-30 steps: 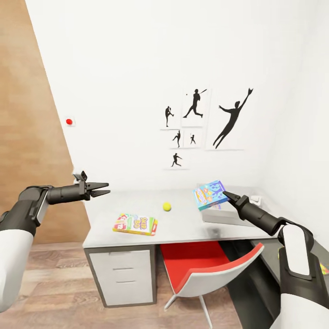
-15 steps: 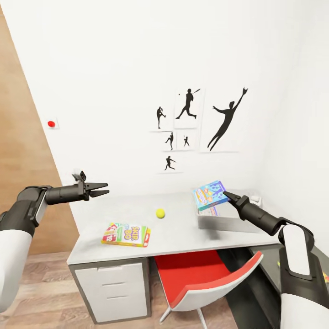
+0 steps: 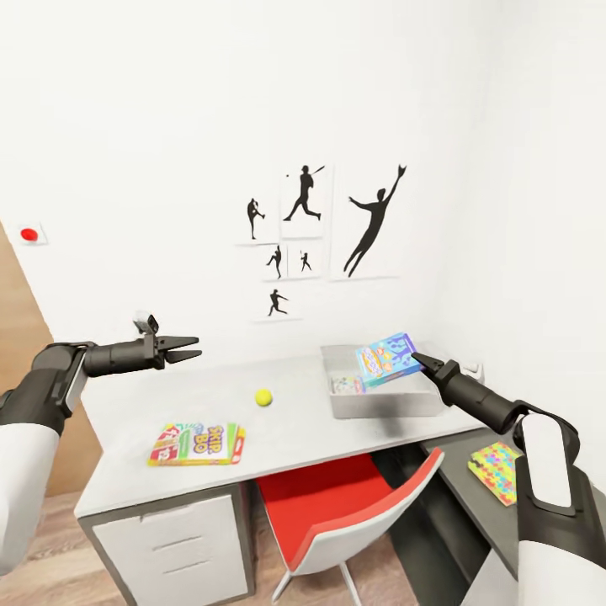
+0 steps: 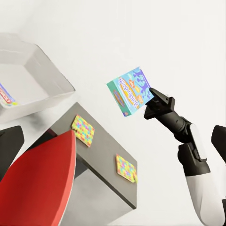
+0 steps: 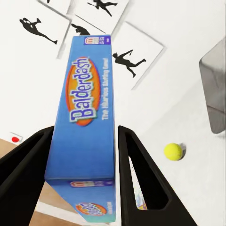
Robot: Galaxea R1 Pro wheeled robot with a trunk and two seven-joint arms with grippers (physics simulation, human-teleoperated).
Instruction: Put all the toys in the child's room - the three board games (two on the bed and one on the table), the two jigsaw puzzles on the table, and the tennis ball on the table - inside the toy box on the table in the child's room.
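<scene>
So the right gripper (image 3: 418, 362) is clamped on the small teal-blue game (image 3: 385, 359), holding it up in the air tilted, in front of the toy box (image 3: 383, 404); in the right wrist view you can see both fingers (image 5: 141, 174) pressed against the sides of that blue box (image 5: 84, 122). The toy box sits on the white table (image 3: 295, 429) at about 3 o'clock from the tennis ball (image 3: 263, 397), and there's already something colourful lying inside it near its left wall, can't really tell what. The ball is out in the open on the tabletop, well apart from everything. At roughly 8 o'clock from the ball lies the long yellow-red-green game (image 3: 198, 444), flat near the table's front edge. Left gripper (image 3: 192, 348) hangs above the table's left end with its jaws wide open, holding nothing. Down on the lower dark-grey section at the right there's a jigsaw (image 3: 497, 471) lying flat, and the left wrist view shows two of them (image 4: 83, 130) (image 4: 126, 168) on that grey surface, apart from each other. Red-and-white chair (image 3: 337, 513) is tucked under the table, black silhouette pictures (image 3: 370, 220) on the wall behind.
</scene>
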